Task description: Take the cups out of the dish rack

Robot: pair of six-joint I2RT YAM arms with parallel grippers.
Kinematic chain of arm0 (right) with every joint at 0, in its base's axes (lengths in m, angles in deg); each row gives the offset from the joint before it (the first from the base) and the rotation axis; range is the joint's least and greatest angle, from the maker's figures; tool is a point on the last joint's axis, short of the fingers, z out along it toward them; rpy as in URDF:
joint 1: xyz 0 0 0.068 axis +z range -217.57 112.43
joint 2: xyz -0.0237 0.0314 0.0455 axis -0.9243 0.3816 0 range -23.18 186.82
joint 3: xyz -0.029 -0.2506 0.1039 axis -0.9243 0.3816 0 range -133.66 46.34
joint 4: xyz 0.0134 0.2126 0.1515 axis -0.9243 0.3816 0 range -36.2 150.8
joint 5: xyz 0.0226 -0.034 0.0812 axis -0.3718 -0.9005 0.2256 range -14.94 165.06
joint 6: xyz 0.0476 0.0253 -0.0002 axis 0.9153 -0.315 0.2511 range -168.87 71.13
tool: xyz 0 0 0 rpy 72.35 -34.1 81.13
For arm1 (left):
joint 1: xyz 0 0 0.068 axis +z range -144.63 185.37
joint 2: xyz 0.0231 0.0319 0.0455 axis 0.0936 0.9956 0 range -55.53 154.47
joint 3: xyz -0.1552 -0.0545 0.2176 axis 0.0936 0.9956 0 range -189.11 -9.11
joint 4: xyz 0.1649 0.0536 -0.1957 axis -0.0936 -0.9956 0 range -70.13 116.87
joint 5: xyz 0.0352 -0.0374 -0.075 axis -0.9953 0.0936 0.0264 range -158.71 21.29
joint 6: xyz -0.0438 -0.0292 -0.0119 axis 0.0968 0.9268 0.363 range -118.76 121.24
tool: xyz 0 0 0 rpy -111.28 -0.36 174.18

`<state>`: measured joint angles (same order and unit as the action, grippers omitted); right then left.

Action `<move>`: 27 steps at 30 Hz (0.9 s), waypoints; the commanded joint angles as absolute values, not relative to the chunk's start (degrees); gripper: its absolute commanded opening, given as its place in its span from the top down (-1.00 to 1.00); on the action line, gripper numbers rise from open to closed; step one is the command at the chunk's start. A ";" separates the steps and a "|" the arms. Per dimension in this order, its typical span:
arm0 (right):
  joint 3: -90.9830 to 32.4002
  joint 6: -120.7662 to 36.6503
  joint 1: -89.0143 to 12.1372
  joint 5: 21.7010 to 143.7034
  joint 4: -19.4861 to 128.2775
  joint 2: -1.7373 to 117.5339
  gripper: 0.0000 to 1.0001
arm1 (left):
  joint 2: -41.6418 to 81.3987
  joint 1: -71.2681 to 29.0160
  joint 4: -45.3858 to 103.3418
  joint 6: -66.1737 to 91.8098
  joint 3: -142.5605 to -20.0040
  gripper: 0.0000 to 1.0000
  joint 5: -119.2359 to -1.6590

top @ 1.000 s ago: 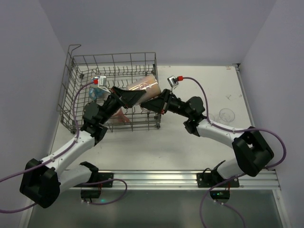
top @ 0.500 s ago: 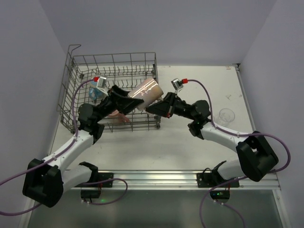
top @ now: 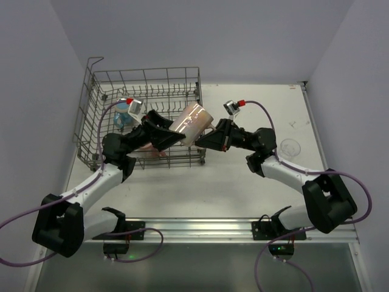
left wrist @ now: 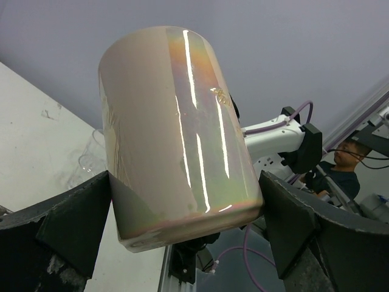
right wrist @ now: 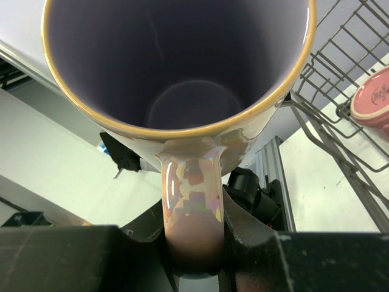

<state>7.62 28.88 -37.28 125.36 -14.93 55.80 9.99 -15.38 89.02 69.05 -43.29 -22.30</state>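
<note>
The pale pink-cream handled mug (top: 193,120) hangs in the air over the right end of the dish rack (top: 146,72), held by my right gripper alone. My left gripper (top: 173,135) is open around the mug's base end; in the left wrist view its fingers (left wrist: 73,219) are on both sides of the mug (left wrist: 176,134). My right gripper (top: 206,139) is shut on the mug's handle (right wrist: 191,201), with the open mouth (right wrist: 176,55) facing its camera. A clear glass tumbler (top: 290,147) stands on the table at the right. The opaque pink mug (right wrist: 371,100) lies in the rack.
A blue item (top: 123,114) sits at the rack's left end. The rack's wire wall (right wrist: 340,79) is close on the right in the right wrist view. The tumbler also shows in the left wrist view (left wrist: 91,155). The metal rail (top: 231,226) runs along the near edge.
The mug has moved right. My right gripper has stayed closed on its handle, and my right arm has shifted right with it.
</note>
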 commanded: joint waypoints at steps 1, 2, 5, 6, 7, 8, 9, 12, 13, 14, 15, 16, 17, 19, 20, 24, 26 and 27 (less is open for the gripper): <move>7.06 33.83 -40.58 122.17 -23.89 55.83 1.00 | 10.74 -14.49 101.93 72.60 -45.50 -1.00 -19.58; 6.88 33.83 -40.58 122.26 -23.98 56.01 1.00 | 11.35 -14.58 101.50 72.69 -46.11 -1.00 -19.58; 5.57 33.13 -40.23 123.05 -22.14 56.27 1.00 | 11.80 -14.58 100.70 72.43 -46.55 -1.00 -19.84; 5.39 32.52 -39.80 123.05 -21.62 56.36 1.00 | 11.88 -14.58 100.62 72.43 -46.64 -1.00 -20.28; 5.12 32.34 -39.53 122.35 -21.17 56.36 1.00 | 11.97 -14.66 100.44 72.60 -46.73 -1.00 -20.54; 4.95 32.16 -39.35 122.09 -21.08 56.36 1.00 | 11.97 -14.75 100.53 72.61 -46.73 -1.00 -20.81; 4.60 31.81 -38.74 122.00 -20.73 56.53 1.00 | 12.15 -14.84 100.53 72.52 -46.90 -1.00 -20.98; 2.58 30.50 -37.43 121.64 -18.28 57.32 1.00 | 12.15 -15.46 100.09 72.26 -47.52 -1.00 -21.51; 1.70 29.97 -37.07 121.12 -16.70 57.50 1.00 | 12.15 -15.54 99.48 72.25 -47.61 -1.00 -21.77; 1.26 29.62 -36.72 121.12 -16.17 57.59 1.00 | 12.06 -15.54 99.12 72.17 -47.78 -1.00 -22.12; 0.99 29.18 -36.02 120.94 -15.90 57.76 1.00 | 11.97 -15.54 98.34 71.91 -48.05 -1.00 -22.21; 0.47 29.26 -35.75 121.11 -15.72 58.03 1.00 | 11.80 -15.54 95.89 71.38 -48.83 -1.00 -22.39; 0.29 29.18 -35.49 121.20 -15.63 58.20 1.00 | 11.62 -15.54 94.82 70.24 -49.27 -1.00 -22.56; 0.11 28.91 -34.87 121.29 -15.11 58.73 1.00 | 11.53 -15.54 91.50 68.92 -50.59 -1.00 -23.01; 0.11 28.65 -34.52 121.29 -14.93 58.82 1.00 | 11.62 -15.54 90.78 68.57 -51.03 -1.00 -22.92; -1.46 26.28 -33.20 122.78 -10.11 59.00 1.00 | 12.67 -15.54 88.67 68.30 -52.27 -1.00 -22.83; -1.73 24.61 -32.24 122.70 -8.52 58.82 1.00 | 12.76 -15.54 88.05 68.21 -52.53 -1.00 -23.18; -2.08 23.91 -31.89 122.78 -6.43 58.65 1.00 | 13.11 -15.54 87.70 68.21 -52.62 -1.00 -23.18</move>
<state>1.59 26.83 -35.51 122.94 -11.69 58.22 13.03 -14.51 87.78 71.08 -49.30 -24.00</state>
